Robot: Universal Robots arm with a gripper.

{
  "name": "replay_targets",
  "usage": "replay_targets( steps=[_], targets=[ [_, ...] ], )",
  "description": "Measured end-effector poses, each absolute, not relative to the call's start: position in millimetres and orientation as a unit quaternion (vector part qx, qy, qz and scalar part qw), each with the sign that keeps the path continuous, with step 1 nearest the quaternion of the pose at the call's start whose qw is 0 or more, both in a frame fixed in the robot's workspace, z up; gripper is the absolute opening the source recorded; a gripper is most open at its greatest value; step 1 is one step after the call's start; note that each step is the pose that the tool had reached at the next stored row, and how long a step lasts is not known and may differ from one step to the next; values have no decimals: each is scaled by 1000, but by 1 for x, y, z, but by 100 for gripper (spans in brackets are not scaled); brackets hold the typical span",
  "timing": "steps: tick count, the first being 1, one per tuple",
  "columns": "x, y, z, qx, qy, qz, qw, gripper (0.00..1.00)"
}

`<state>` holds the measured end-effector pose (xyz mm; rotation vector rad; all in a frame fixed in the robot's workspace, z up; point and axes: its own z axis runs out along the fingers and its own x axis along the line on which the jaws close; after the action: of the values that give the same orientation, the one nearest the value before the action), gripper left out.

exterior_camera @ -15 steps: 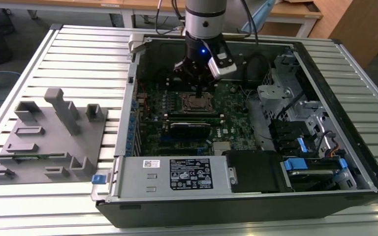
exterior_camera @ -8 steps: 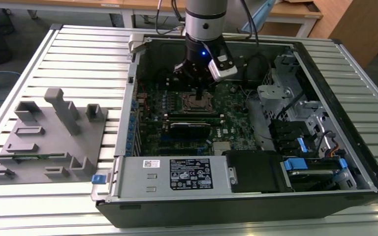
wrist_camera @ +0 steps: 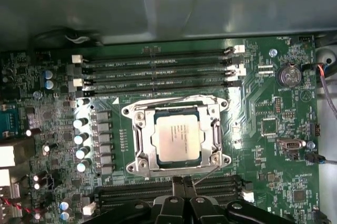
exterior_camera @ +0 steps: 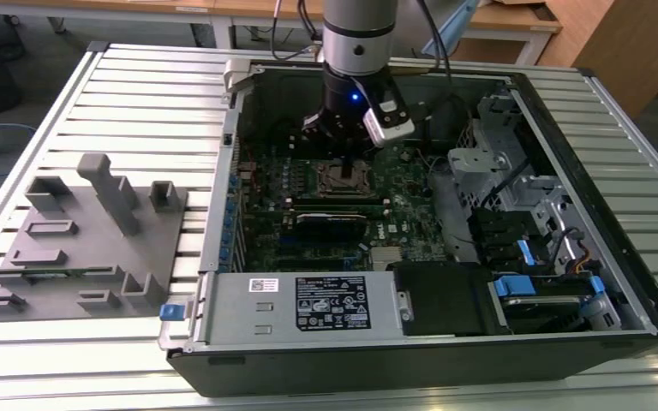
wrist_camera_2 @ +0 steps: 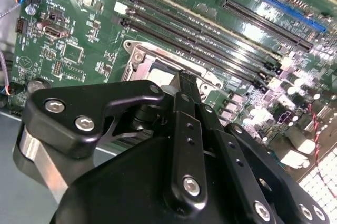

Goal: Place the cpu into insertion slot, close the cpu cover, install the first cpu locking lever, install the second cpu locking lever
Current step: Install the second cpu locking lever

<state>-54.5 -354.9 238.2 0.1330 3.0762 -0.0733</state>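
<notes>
— Gripper [wrist_camera: 182, 184] fingertips sit closest to the lens in both wrist views. What are the jaws doing?

— They look pressed together with nothing visible between them, tips hanging just beside the socket's edge. I judge they are set narrow like that to push or hook a thin part, not to carry a chip.

— So where is the cpu [wrist_camera: 178, 137]?

— Already lying flat in its socket on the motherboard [wrist_camera: 274, 129], its dull metal top showing through the window of the cpu cover [wrist_camera: 139, 139]. That frame lies down around the chip, apparently closed.

— And the levers?

— One thin wire lever [wrist_camera: 174, 99] runs along the socket side nearest the memory slots [wrist_camera: 158, 74]. A second wire [wrist_camera: 216, 170] slants toward the fingertips; I can't tell whether either is latched.

— From outside?

— In the exterior view the arm drops straight into the open computer case [exterior_camera: 421, 368], with the socket just at six o'clock of the gripper. A grey fixture tray [exterior_camera: 78, 248] lies at nine o'clock of the case, well apart.
</notes>
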Motion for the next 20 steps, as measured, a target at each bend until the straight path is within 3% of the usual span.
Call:
replay_targets(
  steps=[20],
  targets=[
    [-64,-362,232,43,998,-24,33,11]
  ],
)
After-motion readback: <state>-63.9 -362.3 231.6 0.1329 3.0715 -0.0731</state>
